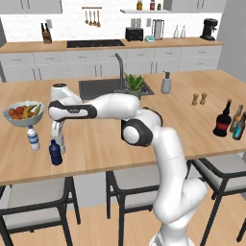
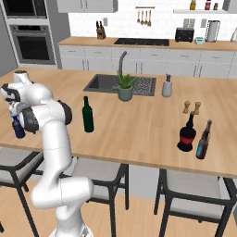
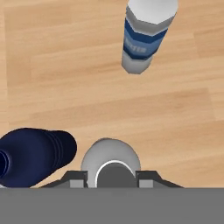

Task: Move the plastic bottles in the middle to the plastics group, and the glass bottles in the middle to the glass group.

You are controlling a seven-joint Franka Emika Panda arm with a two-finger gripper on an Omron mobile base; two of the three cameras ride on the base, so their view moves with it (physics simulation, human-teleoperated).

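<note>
A: Claw (image 3: 112, 179) is closed around the small clear greyish bottle (image 3: 110, 159), jaws on either side of its upper part. In the hand view it stands just beside the navy bottle (image 3: 33, 157), with the blue-label bottle (image 3: 146, 37) further off. So it's already at the plastics group, left end of the table (image 1: 120, 144).

B: On the wood yet?

A: Can't tell. In the left base view the claw (image 1: 60, 144) hangs low right next to the navy bottle (image 1: 55, 153); the base of the held bottle is hidden.

B: Then lower straight down, no sideways drift. Navy one is close enough to get knocked. Release only once it sits flat, then lift vertically so the fingers clear the cap.

A: Agreed. The fruit bowl (image 1: 23, 114) behind is apart from the set-down spot, not in the way.

B: What's left?

A: The green wine bottle (image 2: 87, 115) stands mid-table alone. The black bottle with red band (image 2: 186, 134) sits near the amber bottle (image 2: 206, 131) and teal bottle (image 2: 202, 147) at the right end, looks grouped already.

B: Obstacles for the green one?

A: The potted plant (image 2: 124, 87), soap dispenser (image 2: 167, 86) and 2 shakers (image 2: 191, 107) are along that stretch. Tall bottle, carry it high.
</note>
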